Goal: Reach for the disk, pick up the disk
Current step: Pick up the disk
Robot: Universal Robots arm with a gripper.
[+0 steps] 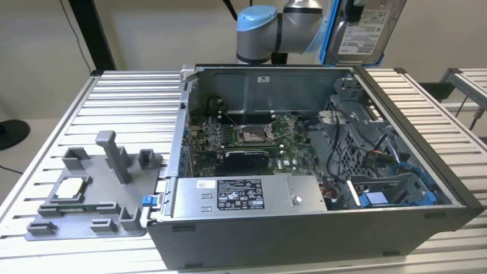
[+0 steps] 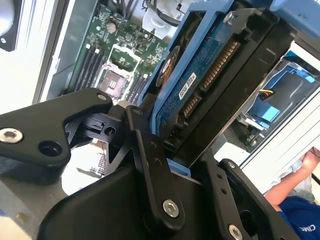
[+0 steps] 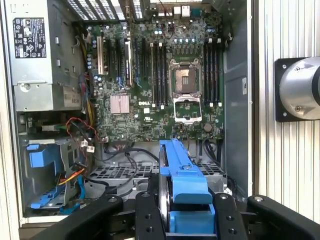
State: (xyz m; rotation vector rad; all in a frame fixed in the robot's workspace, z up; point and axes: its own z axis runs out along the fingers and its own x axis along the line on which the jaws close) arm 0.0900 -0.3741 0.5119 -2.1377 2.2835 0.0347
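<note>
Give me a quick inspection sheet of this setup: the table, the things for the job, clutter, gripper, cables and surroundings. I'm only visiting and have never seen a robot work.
Surface: ribbed metal table carrying an open computer case.
Job's things: the disk, in its blue frame, is lifted above the case's rear edge in the exterior view; both wrist views show it clamped on edge.
Clutter: grey plastic fixture on the table at the exterior view's left; power supply box and motherboard inside the case.
Gripper: gripper shut on the disk.
Cables: red, yellow and black wires beside the blue drive bay.
Surroundings: pale wall; a person's arm in the second wrist view.
</note>
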